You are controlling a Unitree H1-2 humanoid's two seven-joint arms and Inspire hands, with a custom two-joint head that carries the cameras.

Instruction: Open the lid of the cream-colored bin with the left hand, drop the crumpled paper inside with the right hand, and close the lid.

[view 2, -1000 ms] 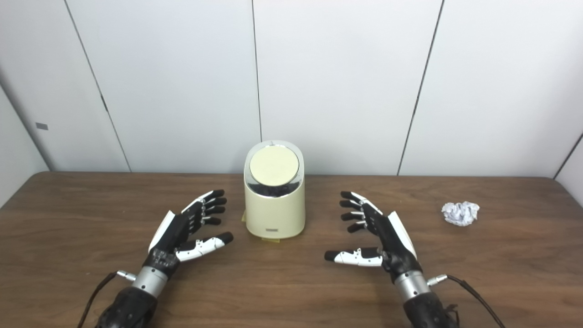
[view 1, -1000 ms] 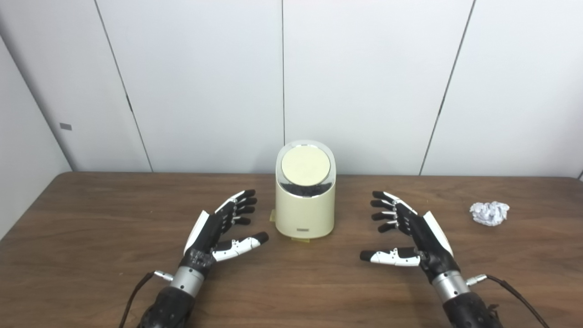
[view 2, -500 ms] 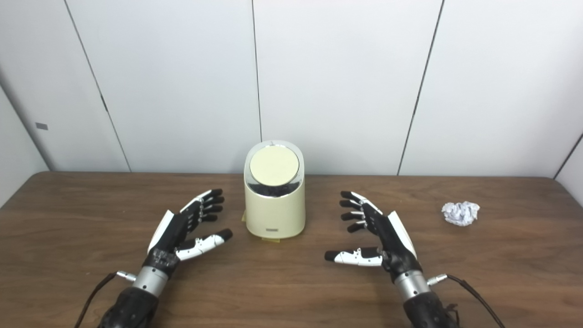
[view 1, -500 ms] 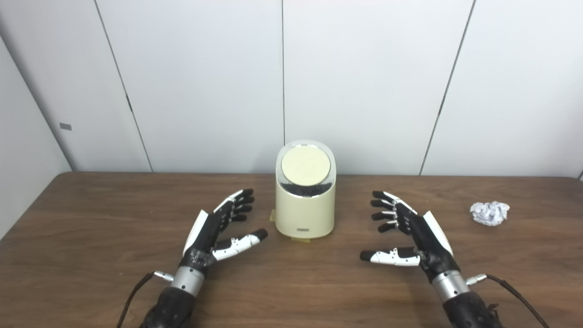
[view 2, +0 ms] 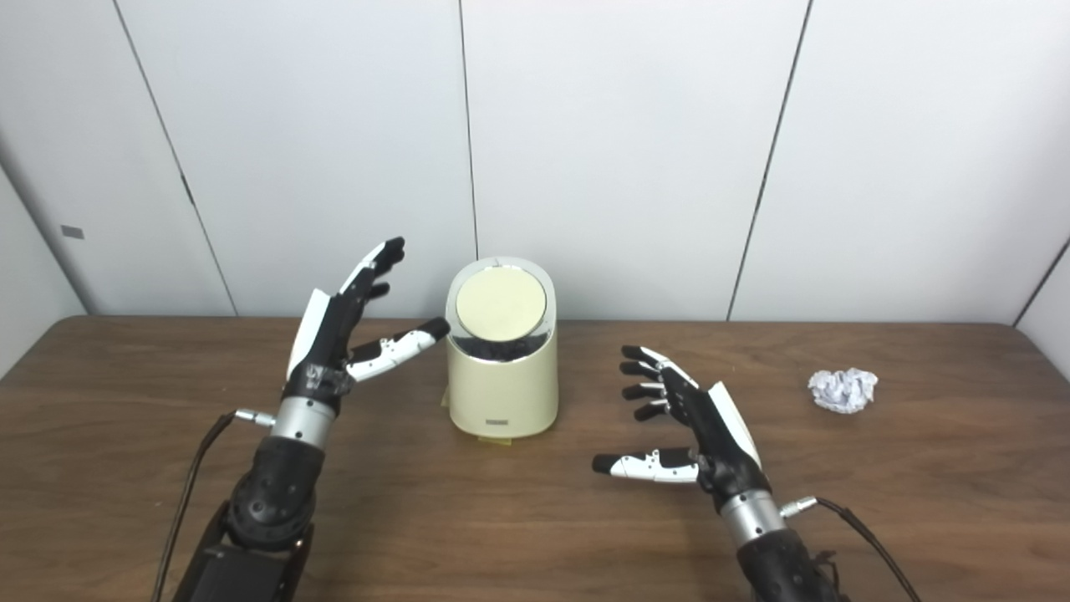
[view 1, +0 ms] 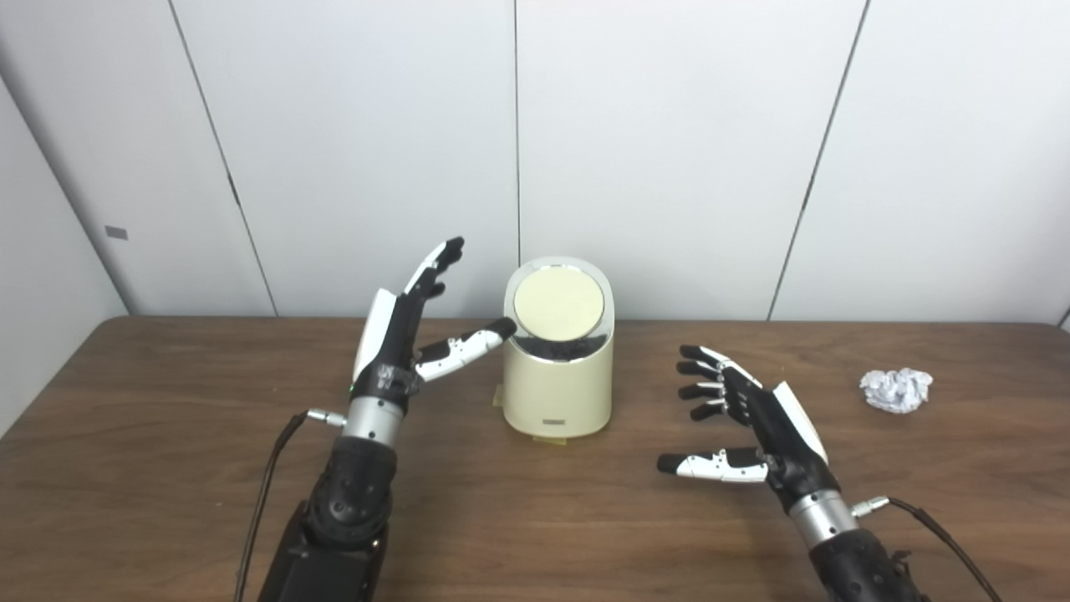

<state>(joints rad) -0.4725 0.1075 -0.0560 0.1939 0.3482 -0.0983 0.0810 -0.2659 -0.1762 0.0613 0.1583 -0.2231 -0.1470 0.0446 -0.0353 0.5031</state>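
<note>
Brown table [view 1: 167,468]: upright bin [view 1: 557,385], lid [view 1: 558,303] facing forward; left robot hand [view 1: 401,334] and right robot hand [view 1: 756,418] spread, empty.

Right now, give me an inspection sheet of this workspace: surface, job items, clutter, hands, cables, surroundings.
Surface: brown wooden table, no spills seen.
Job's things: cream-colored bin upright at centre rear, its round lid closed; crumpled paper lying on the table far right, apart from both hands.
Clutter: nothing seen.
Hands: left hand open, raised beside the bin's left, thumb tip near the lid rim; contact cannot be told. Right hand open, low over the table right of the bin, holding nothing.
Cables: black cable from the left wrist; another black cable from the right wrist, both trailing toward the near edge.
Surroundings: white panelled wall behind the table.
</note>
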